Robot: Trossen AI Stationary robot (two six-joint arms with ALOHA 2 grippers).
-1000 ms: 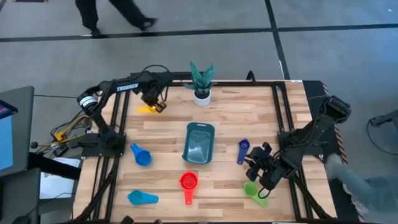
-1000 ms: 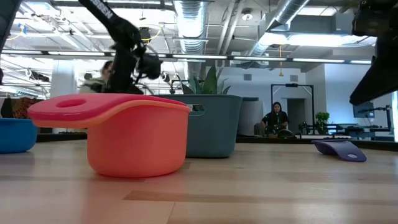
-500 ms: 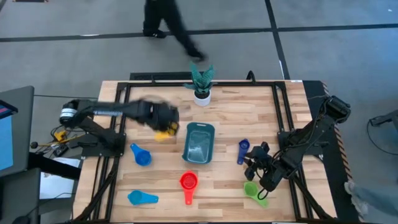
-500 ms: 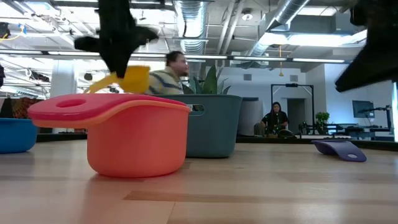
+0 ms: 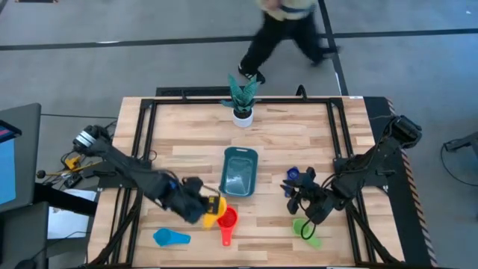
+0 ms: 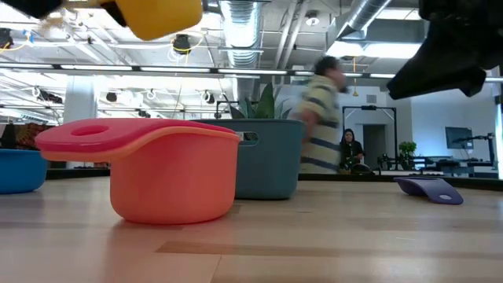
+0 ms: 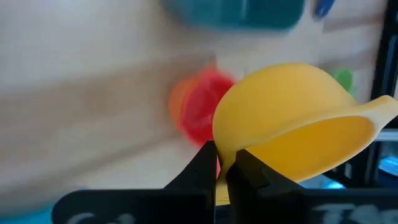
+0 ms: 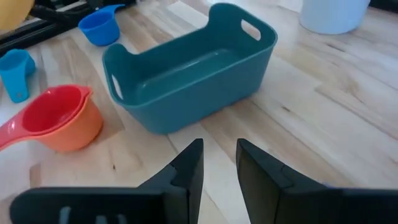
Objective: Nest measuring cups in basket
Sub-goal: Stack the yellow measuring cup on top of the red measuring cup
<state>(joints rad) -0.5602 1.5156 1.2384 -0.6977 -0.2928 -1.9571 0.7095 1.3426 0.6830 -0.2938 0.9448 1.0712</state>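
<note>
The yellow cup [image 5: 217, 207] hangs above the table near the front, with my left gripper [image 5: 210, 207] shut on it. Just to its right, a red cup nested in an orange one [image 5: 227, 219] stands on the wood. The empty teal basket [image 5: 239, 172] stands mid-table. My right gripper [image 8: 219, 165] is open and empty to the right of the basket, pointing at it. Beside it lie a dark blue cup [image 5: 293, 173] and a green cup [image 5: 305, 230]. A light blue cup [image 5: 170, 237] lies at the near left. A blue cup [image 8: 99, 25] stands left of the basket. My left gripper pinches the yellow cup's handle near the bowl between its two fingers. The fingers [image 7: 202, 165] slant down from the table's left. The cup is lifted clear and tilted, with its bowl sticking out on the side away from the fingers.
A white pot with a green plant [image 5: 242, 112] stands at the far edge. A person walks across the floor beyond the table. Black frame rails [image 5: 142, 142] run along the table's left and right sides. The nested red and orange cups stand between the basket and the near edge.
My left gripper has swung from the table's far left corner toward the near edge and right, rolling its wrist, and carried the yellow cup lifted clear to beside the red cup. My right gripper has tipped a little. The person has walked rightward behind the table.
</note>
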